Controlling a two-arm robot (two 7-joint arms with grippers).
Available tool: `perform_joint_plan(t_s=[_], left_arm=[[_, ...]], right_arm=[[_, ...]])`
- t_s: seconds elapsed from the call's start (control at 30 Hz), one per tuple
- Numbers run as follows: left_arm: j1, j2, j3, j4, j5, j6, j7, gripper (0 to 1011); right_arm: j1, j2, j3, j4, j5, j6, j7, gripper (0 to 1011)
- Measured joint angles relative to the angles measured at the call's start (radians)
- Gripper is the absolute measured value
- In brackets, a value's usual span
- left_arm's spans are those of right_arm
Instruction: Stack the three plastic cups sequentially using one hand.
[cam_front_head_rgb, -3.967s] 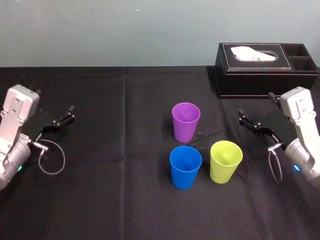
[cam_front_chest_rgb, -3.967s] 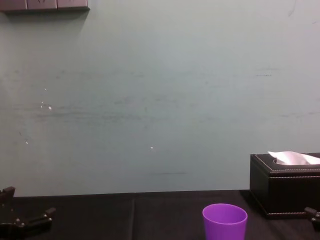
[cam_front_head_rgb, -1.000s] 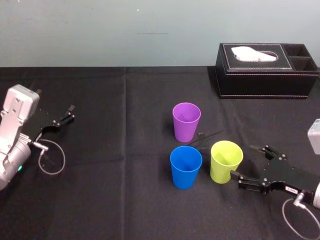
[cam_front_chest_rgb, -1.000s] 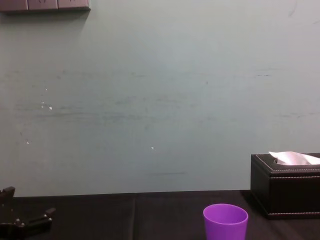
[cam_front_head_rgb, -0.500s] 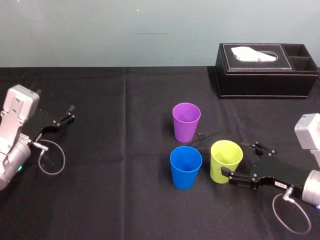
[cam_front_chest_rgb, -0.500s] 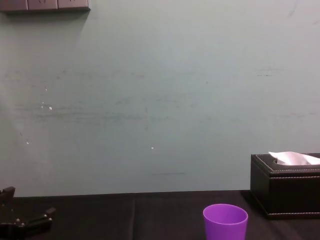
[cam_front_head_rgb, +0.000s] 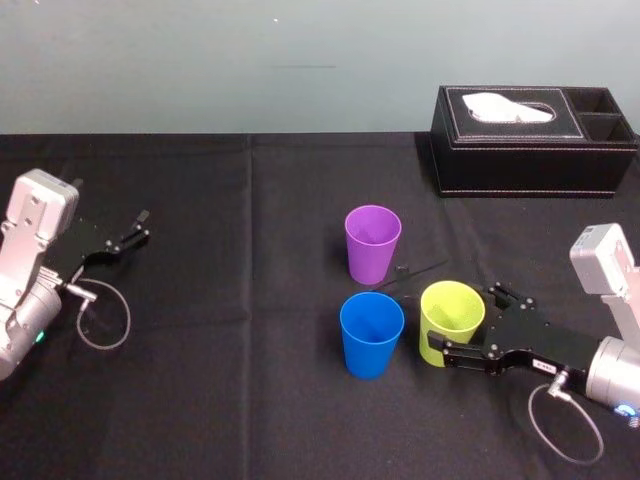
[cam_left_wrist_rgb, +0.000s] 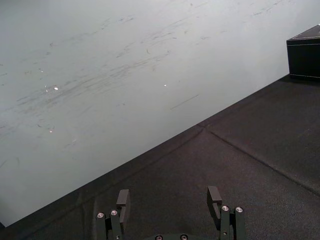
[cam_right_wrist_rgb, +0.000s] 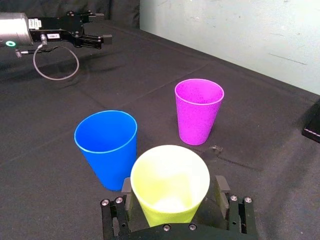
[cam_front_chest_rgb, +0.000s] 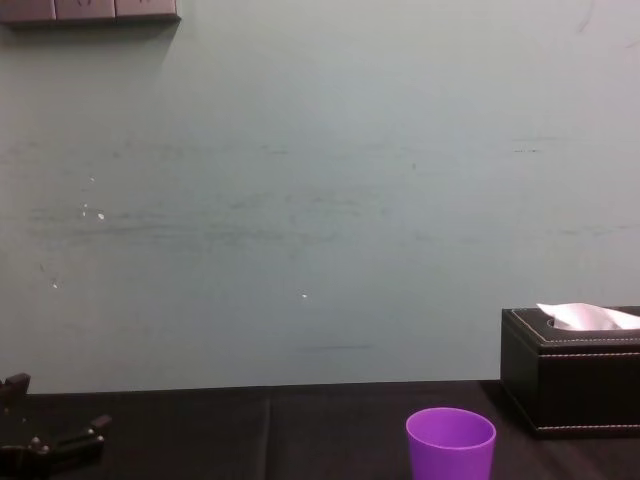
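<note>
Since all three cups stand upright, mouths up and apart, you can nest any one into another. Landmark: lime cup (cam_front_head_rgb: 451, 323). Box (cam_front_head_rgb: 535, 140) sits well behind it; blue cup (cam_front_head_rgb: 371, 335) just left of it; purple cup (cam_front_head_rgb: 372, 245) behind-left. Right gripper (cam_right_wrist_rgb: 173, 185) straddles the lime cup, fingers spread either side with slim gaps, not yet clamped. Left gripper (cam_front_head_rgb: 138, 227) is parked far left, spread and empty.

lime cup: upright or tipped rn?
Upright: the lime cup stands mouth up on the black table, between the fingers of the open right gripper.

Head high, chest low; shared purple cup (cam_front_head_rgb: 372, 243)
</note>
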Motion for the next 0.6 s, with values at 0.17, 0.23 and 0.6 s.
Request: perform_joint_plan(t_s=[0.17,0.23,0.6], left_arm=[[0.000,0.000,0.000,0.000,0.000,0.000,0.000,1011],[0.000,0.000,0.000,0.000,0.000,0.000,0.000,1011],[0.000,0.000,0.000,0.000,0.000,0.000,0.000,1011]], right_arm=[[0.006,-0.005,-0.006,0.006,0.000,0.002,0.000,1003],[0.006,-0.005,-0.006,0.006,0.000,0.002,0.000,1003],[0.005,-0.004,-0.005,0.004,0.000,0.002,-0.001,919]])
